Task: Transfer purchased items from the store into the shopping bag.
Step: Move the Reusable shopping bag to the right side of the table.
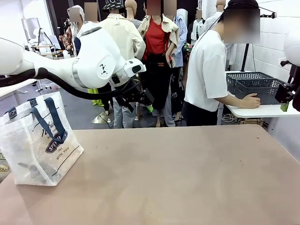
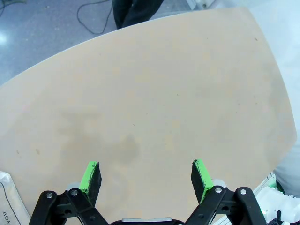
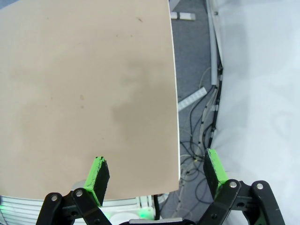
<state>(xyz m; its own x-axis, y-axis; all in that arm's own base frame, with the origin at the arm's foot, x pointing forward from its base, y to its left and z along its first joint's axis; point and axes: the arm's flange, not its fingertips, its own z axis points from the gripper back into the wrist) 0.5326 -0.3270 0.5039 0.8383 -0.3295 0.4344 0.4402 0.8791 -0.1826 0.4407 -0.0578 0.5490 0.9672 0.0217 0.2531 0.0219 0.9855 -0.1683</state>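
The bag [image 1: 40, 140] stands on the table [image 1: 178, 178] at its left side, near the front edge; its left part is cut off by the picture's edge. It is see-through and whitish, with dark blue handles and a dark oval mark with letters on it; some dark things lie at its bottom, but they are too dim to make out. In the left wrist view only a white corner of the bag [image 2: 9, 199] peeks in at the bottom left.

Two dark grey baskets [image 1: 255, 86] with holes in their sides sit on a small white side table [image 1: 262, 111] at the far right, well apart from the bag; what is in them is hidden by their walls. A person [image 1: 208, 70] in a white shirt stands beside them, with one hand [image 1: 251, 101] on the side table.

The left arm [image 1: 89, 63] reaches in from the left, above the table and behind the bag; its tip is dark and hard to see there. In its own view the left gripper [image 2: 146, 176] hangs over bare table with its jaws wide apart, holding nothing.

The right gripper [image 3: 157, 173] hangs over the table's edge, jaws wide apart and holding nothing; one finger is over the table, the other over the floor, where cables [image 3: 204, 129] lie. In the front view only a white bit of the right arm [image 1: 288, 91] with its dark gripper shows at the right edge.
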